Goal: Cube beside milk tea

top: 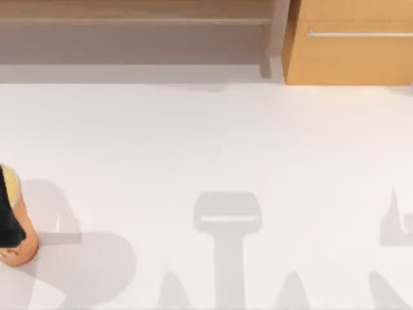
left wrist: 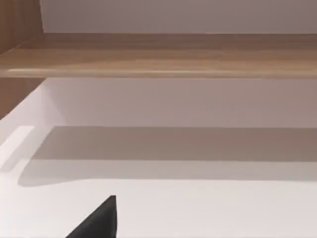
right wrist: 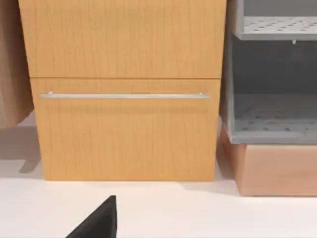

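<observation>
The milk tea stands at the far left edge of the white table in the top view: an orange-brown cup with a pale yellow top, cut off by the picture's edge. A black patch covers its left side; I cannot tell what that patch is. The cube is out of view. A dark wedge of my left gripper juts over the white table in the left wrist view, facing a wooden shelf. A like wedge of my right gripper shows in the right wrist view, facing a wooden cabinet.
A wooden cabinet with a metal bar handle stands at the table's back right. A long wooden shelf runs along the back left. A grey rack sits beside the cabinet. Arm shadows fall along the table's front.
</observation>
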Motion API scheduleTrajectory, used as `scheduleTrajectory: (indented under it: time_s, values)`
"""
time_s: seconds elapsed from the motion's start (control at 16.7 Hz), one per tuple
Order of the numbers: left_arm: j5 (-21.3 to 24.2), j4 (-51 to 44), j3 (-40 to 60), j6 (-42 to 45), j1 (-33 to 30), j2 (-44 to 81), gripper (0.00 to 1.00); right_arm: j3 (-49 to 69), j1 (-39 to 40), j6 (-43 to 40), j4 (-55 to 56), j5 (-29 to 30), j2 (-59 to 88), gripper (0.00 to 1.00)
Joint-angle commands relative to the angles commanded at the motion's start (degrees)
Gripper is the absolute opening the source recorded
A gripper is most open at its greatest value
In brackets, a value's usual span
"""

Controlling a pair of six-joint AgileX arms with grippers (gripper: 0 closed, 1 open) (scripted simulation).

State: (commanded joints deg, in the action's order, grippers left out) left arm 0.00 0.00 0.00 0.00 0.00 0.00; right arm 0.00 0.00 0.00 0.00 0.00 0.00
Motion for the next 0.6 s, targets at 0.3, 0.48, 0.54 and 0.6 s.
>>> scheduleTrajectory:
  time_s: [0.3,0.48,0.54,0.6]
  values:
    - [-0.2,0.2,3.7,0.1,-1.2,3.7,1.0,0.0,0.0,0.0,0.0,0.0,0.0,1.0]
    - [-1.1,1.2,12.7,0.3,-3.3,12.9,1.0,0.0,0.0,0.0,0.0,0.0,0.0,1.0]
    - [-1.5,1.8,16.8,0.4,-4.2,17.1,1.0,0.0,0.0,0.0,0.0,0.0,0.0,1.0]
    - [-2.0,2.3,21.3,0.5,-5.0,21.8,1.0,0.0,0.0,0.0,0.0,0.0,0.0,1.0]
